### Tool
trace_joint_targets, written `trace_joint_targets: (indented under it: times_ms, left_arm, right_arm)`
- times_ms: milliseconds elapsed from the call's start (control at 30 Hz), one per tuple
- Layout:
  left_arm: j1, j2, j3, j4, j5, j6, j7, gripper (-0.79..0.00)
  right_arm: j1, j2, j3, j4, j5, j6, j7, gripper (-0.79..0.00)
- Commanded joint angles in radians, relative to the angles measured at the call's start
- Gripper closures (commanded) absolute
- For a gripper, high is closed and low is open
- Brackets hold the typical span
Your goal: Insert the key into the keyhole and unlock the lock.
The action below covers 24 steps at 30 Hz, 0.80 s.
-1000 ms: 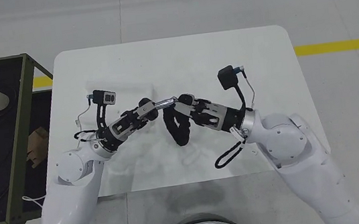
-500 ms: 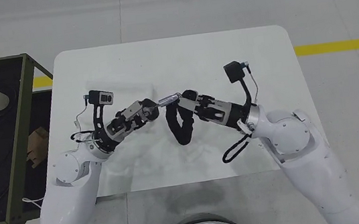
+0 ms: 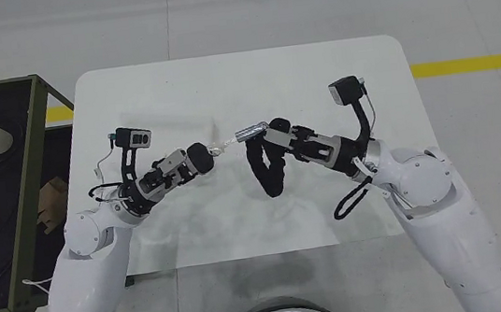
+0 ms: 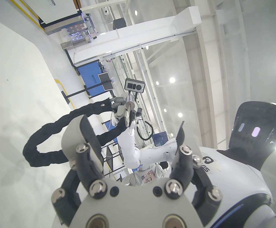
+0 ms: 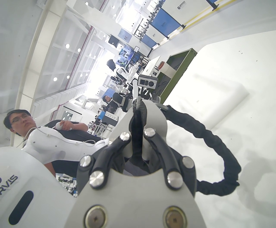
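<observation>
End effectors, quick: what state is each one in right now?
Left end effector: open, holding nothing.
Right end effector: closed on the lock.

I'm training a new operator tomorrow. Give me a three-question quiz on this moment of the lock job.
1. True or false: the left gripper is shut on the key.
2. What grips the lock? A) left gripper B) right gripper C) both
3. Fill in: the lock's cable is ____ in colour.

Key: 1 false, the left gripper is open and empty, and the key is at the lock's end; 2 B; 3 black.
</observation>
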Motion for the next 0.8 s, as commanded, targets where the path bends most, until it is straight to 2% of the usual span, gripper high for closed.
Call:
trace_joint_targets:
  times_ms: [0, 233, 300, 467, 500, 767]
  left_arm:
    - [-0.002, 0.0, 0.001, 0.003, 0.002, -0.001, -0.002, -0.292]
    - [-0.008, 0.001, 0.004, 0.009, 0.017, 0.003, -0.013, -0.249]
    - [-0.01, 0.001, 0.007, 0.01, 0.024, 0.004, -0.013, -0.166]
    - [-0.013, 0.001, 0.009, 0.011, 0.028, 0.004, -0.017, -0.083]
    - [-0.013, 0.001, 0.009, 0.012, 0.028, 0.006, -0.017, -0.012]
    - [-0.015, 0.003, 0.008, 0.009, 0.047, 0.022, -0.017, 0.0]
  right_arm:
    - [0.004, 0.0, -0.004, 0.001, 0.009, 0.003, 0.007, 0.0]
    - [0.021, -0.002, -0.019, 0.009, 0.013, 0.019, 0.018, 0.0]
    - [0.024, -0.002, -0.023, 0.009, 0.01, 0.022, 0.019, 0.0]
    - [0.031, -0.003, -0.031, 0.009, -0.008, 0.03, 0.016, 0.0]
    - [0.031, -0.003, -0.033, 0.009, -0.01, 0.031, 0.016, 0.0]
    - [0.039, -0.003, -0.038, 0.003, -0.042, 0.036, 0.02, 0.0]
